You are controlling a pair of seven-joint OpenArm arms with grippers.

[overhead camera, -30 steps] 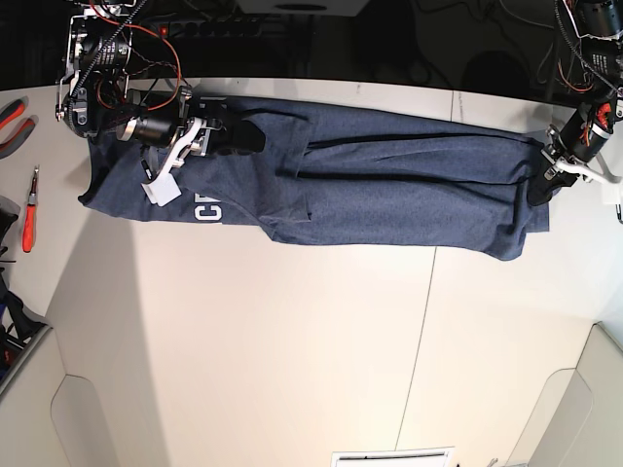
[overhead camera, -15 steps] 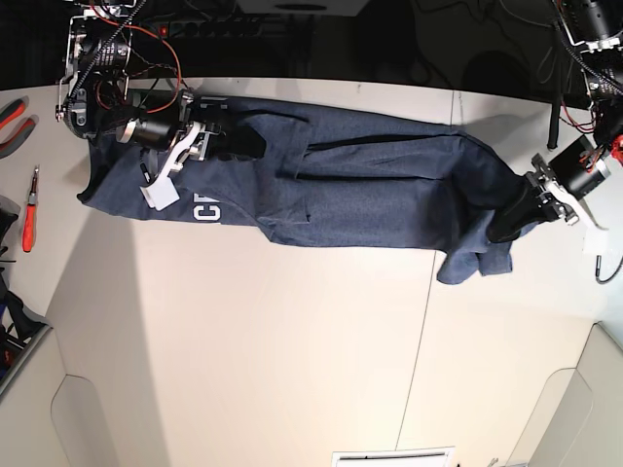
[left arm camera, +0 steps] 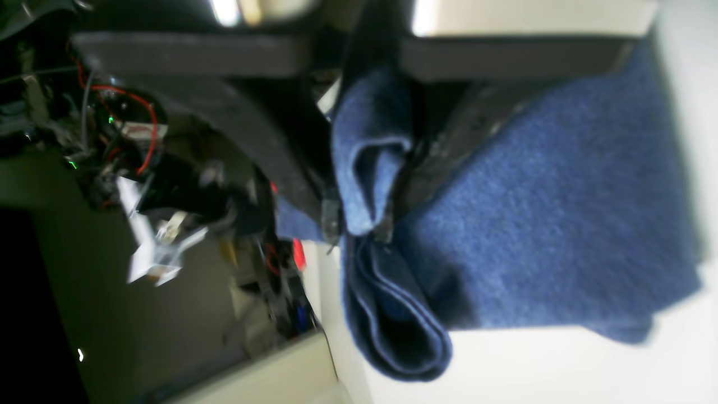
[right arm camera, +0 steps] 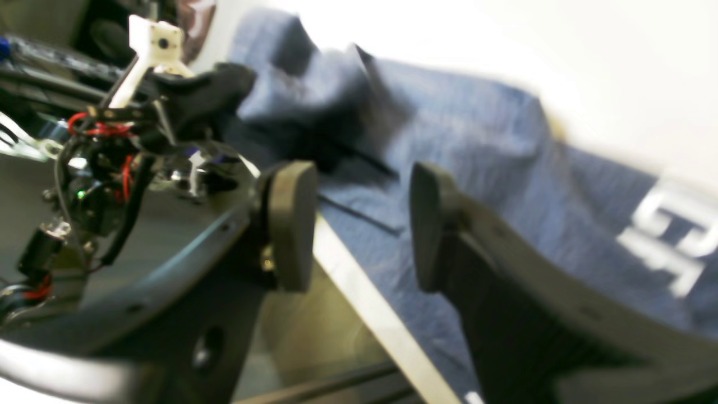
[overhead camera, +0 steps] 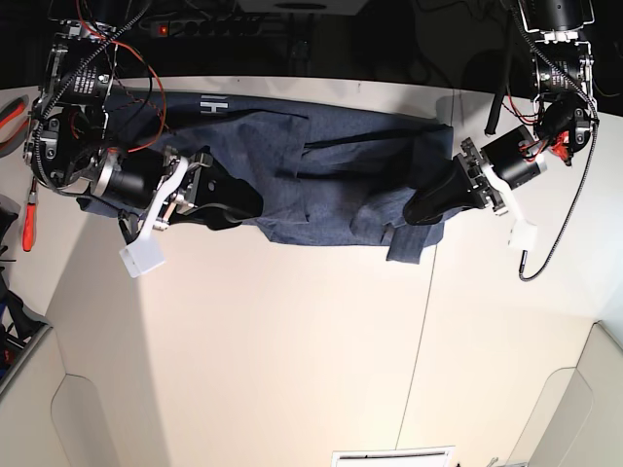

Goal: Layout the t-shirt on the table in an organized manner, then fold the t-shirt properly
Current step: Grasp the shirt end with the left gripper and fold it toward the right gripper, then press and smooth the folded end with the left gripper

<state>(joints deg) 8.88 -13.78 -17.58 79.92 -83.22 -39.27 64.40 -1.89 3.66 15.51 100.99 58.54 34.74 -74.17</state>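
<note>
Navy-blue heathered cotton, the t-shirt [overhead camera: 331, 170] lay stretched in a long rumpled band along the far edge of the off-white desk [overhead camera: 292, 341], just in front of the dark strip behind it. From the shirt's middle, one end ran toward the right arm and the other was drawn up and folded back toward the left arm. White block letters showed on the shirt's far edge and, blurred, in the right wrist view [right arm camera: 667, 235].

The left end effector [left arm camera: 359, 224] was clamped on a doubled fold of the shirt's cloth, its two dark fingers pressing the fabric between them; more of the hem hung in a rolled loop just below the fingertips. In the base view that end effector [overhead camera: 421, 206] sat at the shirt's bunched end, above the thin dark seam line [overhead camera: 421, 331] of the desk.

The right end effector [right arm camera: 359, 224] stood with its pads apart and nothing between them, poised over the shirt near the desk's edge. In the base view it [overhead camera: 234, 199] lay over the shirt's other end.

Red-handled pliers [overhead camera: 16, 137] lay on the desk well beyond that end of the shirt.
</note>
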